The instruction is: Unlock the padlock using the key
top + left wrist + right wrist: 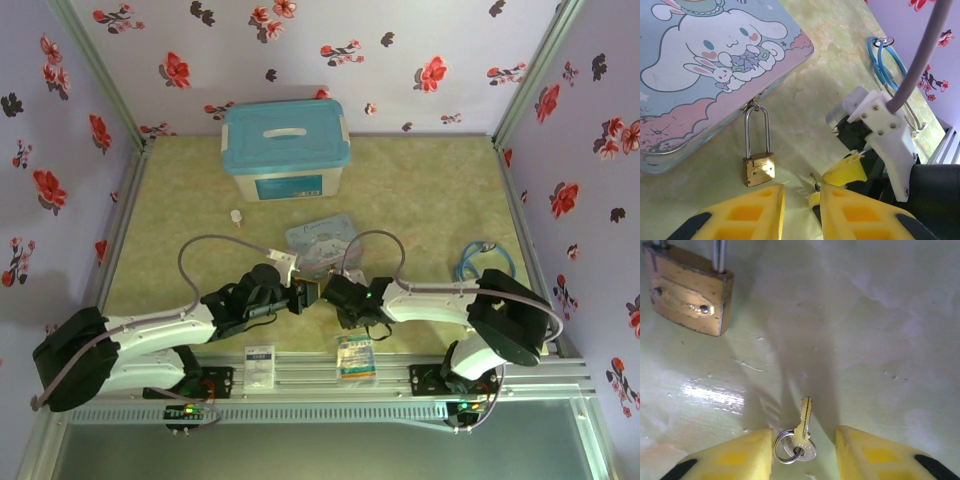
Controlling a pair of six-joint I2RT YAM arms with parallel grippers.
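One brass block padlock (687,299), slim ringed key (804,419).

Both white arms (150,327) have black joints, looping grey cables (212,238) and yellow end effector fingers (747,215) (black-tipped).

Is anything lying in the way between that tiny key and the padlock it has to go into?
Nothing visible does. The key sits between the open fingers of the right pincer, and just bare table stretches from it to the padlock, which hangs from the cartoon tin.
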